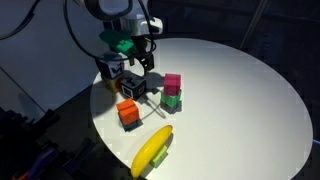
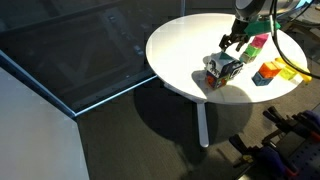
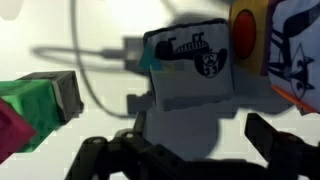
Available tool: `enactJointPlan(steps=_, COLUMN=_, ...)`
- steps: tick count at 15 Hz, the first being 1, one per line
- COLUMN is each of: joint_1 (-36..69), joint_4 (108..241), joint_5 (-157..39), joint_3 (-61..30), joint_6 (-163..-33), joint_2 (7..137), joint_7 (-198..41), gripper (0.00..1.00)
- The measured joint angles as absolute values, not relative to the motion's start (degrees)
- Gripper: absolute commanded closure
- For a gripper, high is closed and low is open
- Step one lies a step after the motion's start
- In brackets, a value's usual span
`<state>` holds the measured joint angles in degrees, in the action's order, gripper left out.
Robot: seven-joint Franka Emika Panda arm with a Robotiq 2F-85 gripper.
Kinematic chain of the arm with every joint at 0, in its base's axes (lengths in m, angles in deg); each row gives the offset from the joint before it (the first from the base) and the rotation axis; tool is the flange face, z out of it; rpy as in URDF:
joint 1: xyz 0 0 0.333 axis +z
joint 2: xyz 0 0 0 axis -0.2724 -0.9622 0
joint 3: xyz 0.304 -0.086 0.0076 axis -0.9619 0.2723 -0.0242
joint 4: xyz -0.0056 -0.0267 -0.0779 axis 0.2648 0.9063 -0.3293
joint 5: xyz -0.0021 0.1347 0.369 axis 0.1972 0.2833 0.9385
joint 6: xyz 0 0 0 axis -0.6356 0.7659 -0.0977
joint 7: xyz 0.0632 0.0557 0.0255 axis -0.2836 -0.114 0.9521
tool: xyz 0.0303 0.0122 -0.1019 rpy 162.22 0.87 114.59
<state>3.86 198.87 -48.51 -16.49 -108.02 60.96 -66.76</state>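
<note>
My gripper (image 1: pixel 138 62) hangs open and empty just above a small dark grey box (image 1: pixel 136 86) with a printed picture on its side. In the wrist view the box (image 3: pixel 190 65) lies just ahead of the spread fingers (image 3: pixel 195 150), with nothing between them. A second black and white box (image 1: pixel 110 67) stands close behind it. In an exterior view the gripper (image 2: pixel 235 40) is over the pair of boxes (image 2: pixel 222 68).
A pink block on a green block (image 1: pixel 172 90) stands beside the boxes, green also showing in the wrist view (image 3: pixel 30 100). An orange block (image 1: pixel 128 110) and a banana (image 1: pixel 152 150) lie nearer the edge of the round white table (image 1: pixel 240 100).
</note>
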Motion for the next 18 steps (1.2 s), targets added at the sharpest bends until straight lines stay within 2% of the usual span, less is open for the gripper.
enactJointPlan(steps=18, joint_1=5.8, joint_4=195.8, joint_5=-48.7, joint_3=-16.0, joint_6=-108.0, joint_2=56.5, joint_7=-68.5, gripper=0.0)
